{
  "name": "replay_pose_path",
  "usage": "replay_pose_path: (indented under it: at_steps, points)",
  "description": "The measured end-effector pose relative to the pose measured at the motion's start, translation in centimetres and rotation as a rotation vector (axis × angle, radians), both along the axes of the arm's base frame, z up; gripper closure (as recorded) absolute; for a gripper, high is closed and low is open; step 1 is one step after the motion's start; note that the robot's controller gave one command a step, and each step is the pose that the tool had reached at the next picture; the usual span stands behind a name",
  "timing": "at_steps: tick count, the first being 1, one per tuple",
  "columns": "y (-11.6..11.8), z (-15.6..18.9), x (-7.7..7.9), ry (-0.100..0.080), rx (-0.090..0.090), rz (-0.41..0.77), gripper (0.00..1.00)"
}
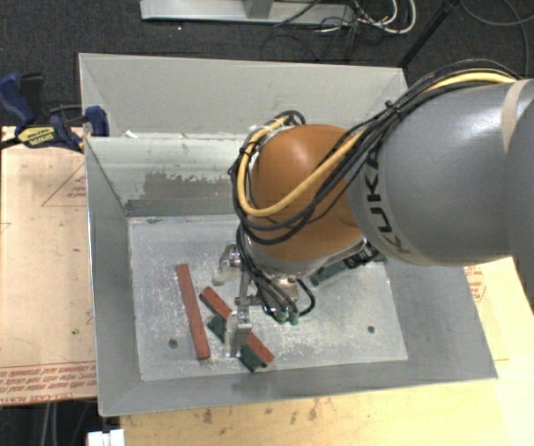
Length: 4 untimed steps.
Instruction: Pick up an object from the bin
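Gripper: the gripper (241, 331) was low over the floor of the bin (359, 342), at lower centre of the frame, its tip among a small cluster of blocks.
Tool state: whether it was open or closed could not be told, as the wrist above hid most of it. Nothing could be seen gripped.
Arm: the arm (452, 193) came in from the right of the frame, its orange cover (299, 184) hanging over the middle of the bin.
Nearest things: a lower red block (258, 349) lay just right of and below the tip. A dark green piece (220, 325) lay just to its left. An upper red block (214, 301) lay a little above that.
Also near: a long red bar (192, 312) lay slanted along the left side of the cluster, apart from the tip.
Likely target: one of the two pieces flanking the tip. Which one was uncertain.
Handling, as a judgement: the blocks looked small, rigid and light, probably wood or plastic, and not fragile. Their flat, smooth faces could slip or swivel under an off-centre pinch.
Where to take hold: across the short width, near the middle of a block's length, with the jaws square to its long sides.
Risk: the pieces lay close together or touching, so a neighbour could be nudged or caught along with the chosen block.
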<state>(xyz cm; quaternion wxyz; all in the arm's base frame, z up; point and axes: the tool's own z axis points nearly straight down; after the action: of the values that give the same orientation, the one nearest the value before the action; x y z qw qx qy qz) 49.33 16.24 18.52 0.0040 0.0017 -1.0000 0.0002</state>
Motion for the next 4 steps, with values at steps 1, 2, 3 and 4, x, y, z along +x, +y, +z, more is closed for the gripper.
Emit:
replay_pose_path:
  at_steps: [1,2,3,4]
  points:
    - [-0.1,0.4,0.2,-0.008,0.001,-0.003,0.00]
    - [-3.0,-3.3,1.3,-0.016,0.005,0.055,0.00]
    - [-5.8,-7.0,1.7,-0.002,-0.002,0.106,0.00]
    - [-2.8,-10.7,-0.2,-0.035,0.007,0.265,1.00]
